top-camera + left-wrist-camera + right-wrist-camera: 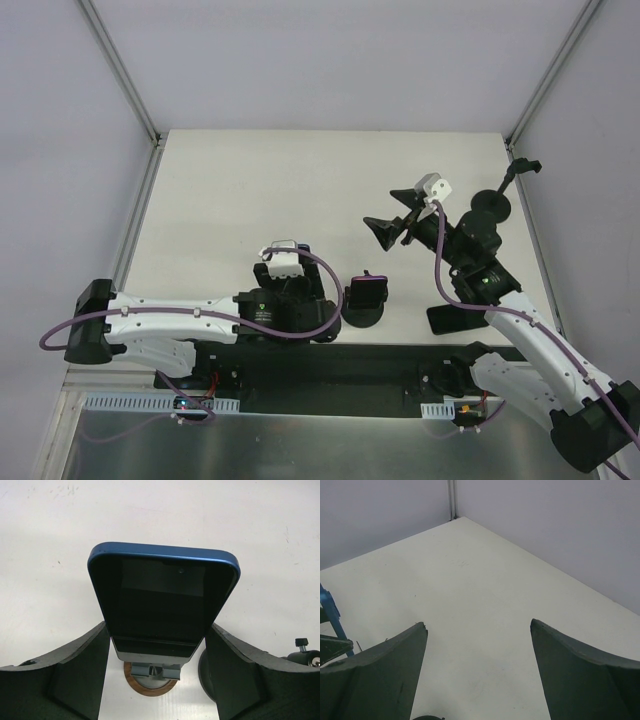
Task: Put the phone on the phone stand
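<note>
The left gripper (157, 625) has its two dark fingers pressed against the lower edges of the blue-rimmed, black-screened phone (162, 595): a narrow, firm hold. The phone leans back with its notched top edge up and its screen facing the wrist camera. Directly below its bottom edge is the small phone stand with a wooden ring base and grey metal cradle (152, 672), standing on the white table (50, 555). Seen from overhead, the phone is tucked under the left wrist and hard to make out.

I read this as the seating step. Whether the bottom edge is already in the cradle, I cannot tell. To do it well, lower gently along the phone's own lean and keep it centred over the ring, so the light base does not tip or skid. Open the fingers only once the weight is clearly resting on the cradle, then back straight out without brushing the rim. A black round-based object (364, 300) stands just beside, so give it room.

The right gripper (477, 624) hangs spread wide over bare table, carrying nothing, well apart from the action.
</note>
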Action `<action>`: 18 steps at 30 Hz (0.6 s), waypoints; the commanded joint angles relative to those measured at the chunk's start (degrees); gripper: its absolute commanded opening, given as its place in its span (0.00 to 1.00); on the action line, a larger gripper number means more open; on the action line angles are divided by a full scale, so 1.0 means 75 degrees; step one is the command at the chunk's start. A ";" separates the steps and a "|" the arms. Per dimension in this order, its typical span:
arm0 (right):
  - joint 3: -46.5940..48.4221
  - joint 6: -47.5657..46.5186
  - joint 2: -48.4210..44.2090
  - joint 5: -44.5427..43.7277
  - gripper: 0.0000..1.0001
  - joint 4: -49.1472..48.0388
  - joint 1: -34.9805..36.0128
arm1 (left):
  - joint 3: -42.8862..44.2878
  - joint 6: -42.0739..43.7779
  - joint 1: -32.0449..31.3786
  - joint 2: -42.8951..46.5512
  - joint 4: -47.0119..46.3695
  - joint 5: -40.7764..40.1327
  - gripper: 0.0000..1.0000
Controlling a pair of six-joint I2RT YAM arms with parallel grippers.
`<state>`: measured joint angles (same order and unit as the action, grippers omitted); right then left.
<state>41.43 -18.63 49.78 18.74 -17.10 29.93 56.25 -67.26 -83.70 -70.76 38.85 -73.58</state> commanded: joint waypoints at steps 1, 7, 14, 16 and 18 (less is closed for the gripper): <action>0.0019 0.0152 -0.0004 0.0208 0.86 -0.0591 -0.0019 | -0.0081 -0.0558 -0.0148 -0.0197 -0.0059 -0.0303 0.00; -0.0016 0.0152 -0.0040 0.0185 0.86 -0.0614 -0.0030 | -0.0141 -0.0922 -0.0254 -0.0607 -0.0047 -0.0256 0.00; -0.0040 0.0152 -0.0040 0.0185 0.86 -0.0649 -0.0030 | -0.0304 -0.1227 -0.0301 -0.0889 -0.0059 -0.0244 0.00; -0.0051 0.0152 -0.0063 0.0173 0.86 -0.0649 -0.0030 | -0.0363 -0.1366 -0.0313 -0.0936 -0.0047 -0.0256 0.00; -0.0051 0.0152 -0.0086 0.0173 0.86 -0.0649 -0.0030 | -0.0398 -0.1461 -0.0313 -0.1006 -0.0059 -0.0302 0.00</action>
<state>41.34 -18.15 49.84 18.92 -17.82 29.91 53.71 -74.65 -85.54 -77.67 38.63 -73.34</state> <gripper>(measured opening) 0.864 0.673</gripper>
